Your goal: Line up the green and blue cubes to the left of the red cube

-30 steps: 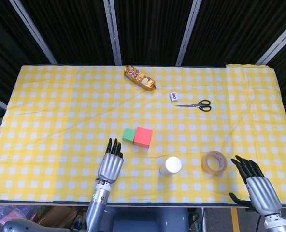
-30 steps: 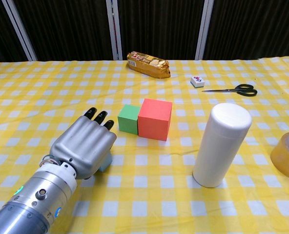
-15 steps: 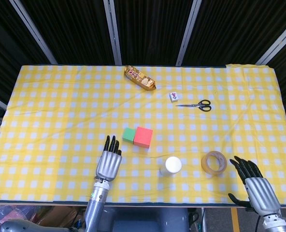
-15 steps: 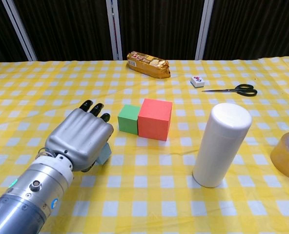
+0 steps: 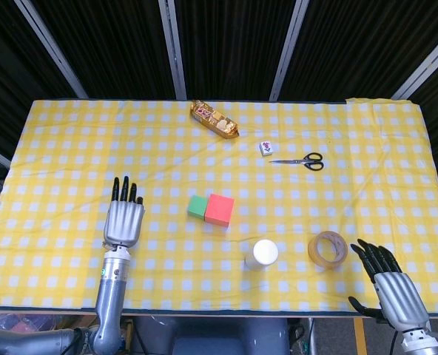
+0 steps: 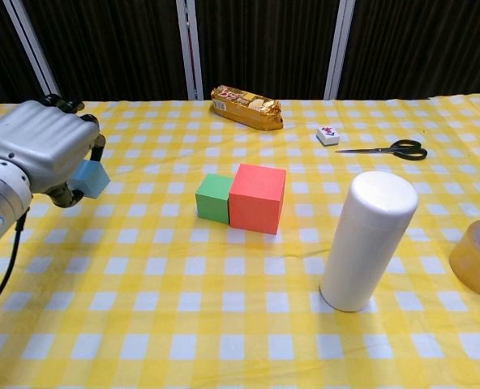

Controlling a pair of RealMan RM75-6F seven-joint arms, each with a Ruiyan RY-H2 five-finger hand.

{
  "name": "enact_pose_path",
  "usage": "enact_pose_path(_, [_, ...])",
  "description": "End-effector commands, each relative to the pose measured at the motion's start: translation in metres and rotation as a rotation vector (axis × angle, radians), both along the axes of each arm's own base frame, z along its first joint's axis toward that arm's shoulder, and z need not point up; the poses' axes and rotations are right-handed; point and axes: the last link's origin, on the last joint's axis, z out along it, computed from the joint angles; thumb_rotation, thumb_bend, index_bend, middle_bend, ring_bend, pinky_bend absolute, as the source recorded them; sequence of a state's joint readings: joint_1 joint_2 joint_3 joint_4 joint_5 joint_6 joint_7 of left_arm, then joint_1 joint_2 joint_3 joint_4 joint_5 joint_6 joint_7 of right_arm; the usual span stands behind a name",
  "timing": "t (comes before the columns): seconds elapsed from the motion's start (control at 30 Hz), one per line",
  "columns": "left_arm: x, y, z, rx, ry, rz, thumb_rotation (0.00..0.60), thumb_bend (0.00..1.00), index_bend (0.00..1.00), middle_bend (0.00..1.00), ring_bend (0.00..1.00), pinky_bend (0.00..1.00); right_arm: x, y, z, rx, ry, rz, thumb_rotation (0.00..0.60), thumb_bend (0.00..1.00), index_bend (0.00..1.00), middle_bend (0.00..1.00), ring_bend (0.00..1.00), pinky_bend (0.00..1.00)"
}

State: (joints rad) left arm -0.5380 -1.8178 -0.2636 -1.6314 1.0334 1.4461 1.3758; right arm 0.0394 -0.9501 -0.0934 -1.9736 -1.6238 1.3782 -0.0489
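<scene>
— Two matte cubes touch mid-cloth in the head view: small green cube [image 5: 197, 208] at nine o'clock of the larger red cube [image 5: 220, 209]. And the hands?

— Metal right hand [image 5: 393, 285] is released, fingers spread. In the chest view, the left hand [image 6: 41, 150] grasps the light blue cube [image 6: 89, 179].

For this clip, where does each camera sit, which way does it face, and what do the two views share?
Head view: high above the near edge, looking steeply down on the whole table; left hand and right hand show.
Chest view: low at the near edge, facing across the table; only the left hand shows, holding the blue cube.
Shared: green cube, red cube, white bottle, tape roll, scissors.
</scene>
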Motion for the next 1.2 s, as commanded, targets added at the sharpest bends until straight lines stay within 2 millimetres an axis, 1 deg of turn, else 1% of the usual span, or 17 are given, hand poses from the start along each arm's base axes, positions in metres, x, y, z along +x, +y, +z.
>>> enact_pose_path(0.03, [-0.004,0.010,0.007,0.009,-0.024,0.028,0.600,0.40,0.46,0.14,0.00,0.00,0.000,0.000,-0.001,0.003,0.001,0.000,0.600,0.28,0.06,0.00,0.02,0.00])
enact_pose_path(0.3, [-0.008,0.034,0.014,0.054,0.026,0.031,0.600,0.39,0.46,0.14,0.00,0.00,0.000,-0.001,0.000,-0.001,0.002,-0.005,0.600,0.28,0.06,0.00,0.02,0.00])
enact_pose_path(0.33, [-0.008,0.039,0.016,0.064,0.031,0.027,0.600,0.39,0.46,0.14,0.00,0.00,-0.001,-0.001,0.000,-0.001,0.002,-0.005,0.600,0.28,0.06,0.00,0.02,0.00])
enact_pose_path(0.37, [-0.007,0.052,0.023,0.099,0.040,0.025,0.600,0.38,0.46,0.14,0.00,0.00,0.000,-0.001,0.000,0.000,0.003,-0.004,0.600,0.28,0.06,0.00,0.02,0.00])
enact_pose_path(0.4, [-0.005,0.060,0.024,0.106,0.041,0.025,0.600,0.38,0.46,0.14,0.00,0.00,0.000,-0.001,0.000,0.001,0.003,-0.003,0.600,0.28,0.06,0.00,0.02,0.00])
enact_pose_path(0.57, [-0.001,0.079,0.023,0.111,0.018,0.021,0.600,0.38,0.47,0.14,0.00,0.00,0.000,-0.001,-0.001,0.000,0.002,-0.003,0.600,0.28,0.06,0.00,0.02,0.00])
enact_pose_path(0.7, [0.000,0.087,0.018,0.104,-0.020,0.021,0.600,0.38,0.47,0.14,0.00,0.00,0.000,-0.001,0.000,0.001,0.000,-0.008,0.600,0.28,0.06,0.00,0.02,0.00])
enact_pose_path(0.87, [0.006,0.090,0.007,0.068,-0.037,-0.001,0.600,0.38,0.47,0.14,0.00,0.00,-0.002,-0.002,-0.001,0.004,0.002,-0.012,0.600,0.28,0.06,0.00,0.02,0.00])
enact_pose_path(1.13, [0.028,0.091,-0.016,0.000,-0.051,-0.056,0.600,0.38,0.48,0.14,0.00,0.00,-0.002,-0.003,-0.001,0.006,0.003,-0.015,0.600,0.28,0.06,0.00,0.03,0.00])
enact_pose_path(1.2, [0.034,0.086,-0.030,-0.042,-0.072,-0.037,0.600,0.38,0.48,0.14,0.00,0.00,-0.003,-0.003,-0.001,0.004,0.002,-0.017,0.600,0.28,0.06,0.00,0.03,0.00])
